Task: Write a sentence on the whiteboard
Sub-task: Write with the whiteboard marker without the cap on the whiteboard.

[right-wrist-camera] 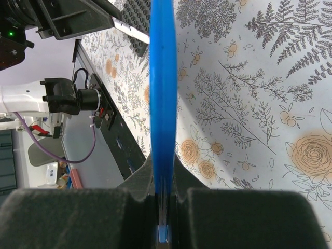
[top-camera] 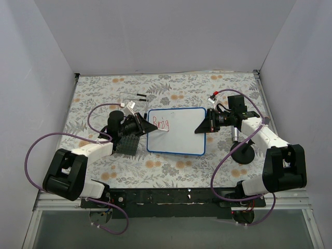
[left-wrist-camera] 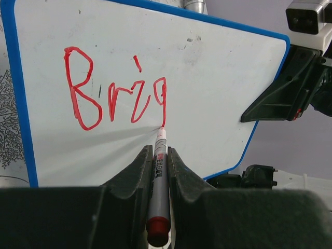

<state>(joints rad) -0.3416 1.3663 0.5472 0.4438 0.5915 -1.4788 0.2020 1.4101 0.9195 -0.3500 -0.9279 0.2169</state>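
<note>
We're over the floral counter (top-camera: 171,171), and the whiteboard (top-camera: 179,137) sits right at its centre in the top view, blue rim all round. The left hand (left-wrist-camera: 160,151) is pressed together on a red marker (left-wrist-camera: 158,192), with the barrel pinched between both fingers and pointing straight out at the board. The marker's tip is touching the white surface, right at the foot of the last stroke. The sentence (left-wrist-camera: 116,96) reads "Brig" in red letters, tucked up at the board's 10 o'clock corner as seen from above. Over at the board's 3 o'clock edge, a touch toward 2, the right hand (right-wrist-camera: 164,171) is clamped on the blue rim. Its wrist camera sees the thin board edge-on, pinched between the two fingers. The board isn't lying flat but is held tipped up, off the counter. At 9 o'clock of the board, just under the left arm, a dark studded plate (top-camera: 127,145) lies on the counter.
</note>
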